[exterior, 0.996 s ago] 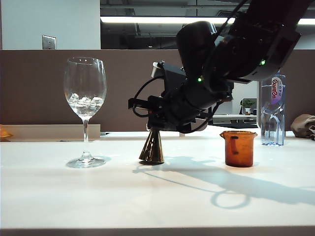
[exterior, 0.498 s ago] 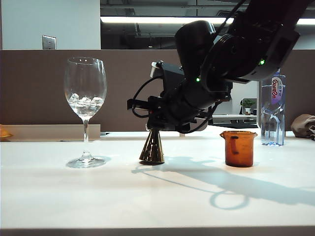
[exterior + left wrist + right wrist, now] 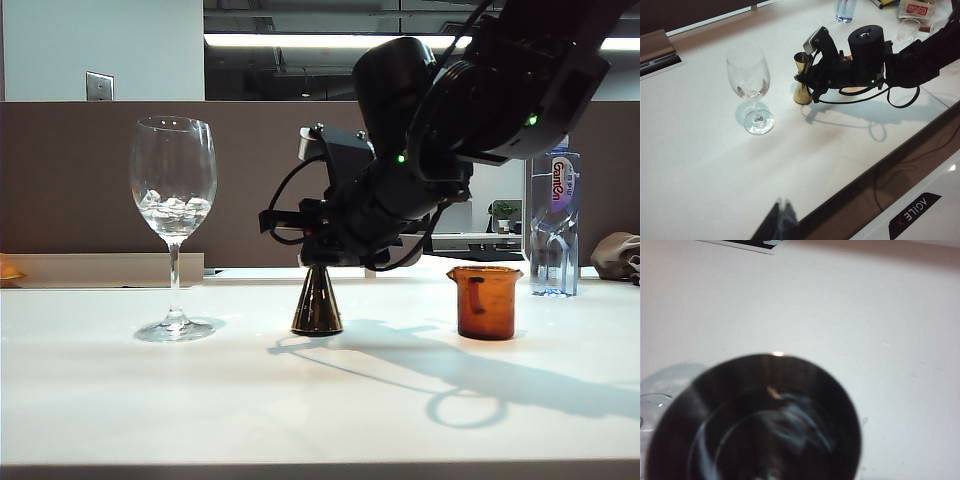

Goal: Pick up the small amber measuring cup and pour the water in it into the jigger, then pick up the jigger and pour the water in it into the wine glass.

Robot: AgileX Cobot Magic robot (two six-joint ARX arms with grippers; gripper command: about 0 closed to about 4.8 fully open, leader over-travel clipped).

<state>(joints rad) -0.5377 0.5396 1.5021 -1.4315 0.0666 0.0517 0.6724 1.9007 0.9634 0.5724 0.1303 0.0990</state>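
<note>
The gold jigger [image 3: 317,303] stands upright on the white table, mid-table. My right gripper [image 3: 319,250] is shut on its upper cone, so only the dark lower cone shows in the exterior view. In the left wrist view the jigger [image 3: 802,89] sits in the right gripper [image 3: 806,75]. The jigger's dark round mouth [image 3: 755,420] fills the right wrist view; the fingers are hidden and I cannot tell any water in it. The wine glass [image 3: 173,200] [image 3: 750,85] stands to the left with clear glinting contents low in its bowl. The amber measuring cup [image 3: 486,301] stands to the right. My left gripper [image 3: 782,207] hovers shut near the table's front edge.
A clear water bottle [image 3: 553,225] [image 3: 845,10] stands at the back right. A small clear plastic cup [image 3: 909,29] and a red-labelled packet [image 3: 916,8] lie beyond the right arm. The table's front edge [image 3: 880,165] runs near my left gripper.
The jigger was tilted in the right gripper's grip and now stands upright, its base shifted slightly right. The left arm has not moved.
</note>
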